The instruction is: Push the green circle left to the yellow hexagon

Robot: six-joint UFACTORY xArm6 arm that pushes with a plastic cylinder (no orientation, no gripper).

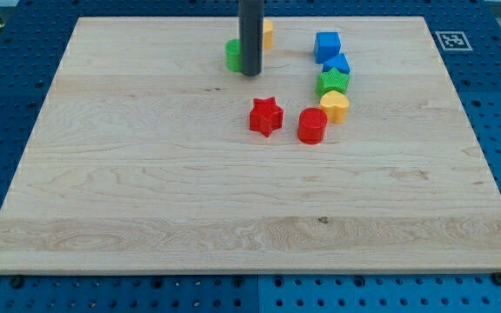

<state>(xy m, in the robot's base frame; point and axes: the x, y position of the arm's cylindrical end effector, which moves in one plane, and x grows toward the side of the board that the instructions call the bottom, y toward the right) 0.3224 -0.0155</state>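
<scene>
The green circle (pixel 232 55) sits near the view's top, partly hidden behind my rod. The yellow hexagon (pixel 267 34) lies just up and to the right of it, also partly hidden by the rod. My tip (pixel 250 74) rests on the board right against the green circle's right side, below the yellow hexagon.
A blue cube (pixel 327 44), a blue block (pixel 337 63), a green star (pixel 332 83), a yellow heart (pixel 335 106), a red cylinder (pixel 312 125) and a red star (pixel 266 116) cluster at the view's centre right. The wooden board (pixel 146 191) ends close behind the top blocks.
</scene>
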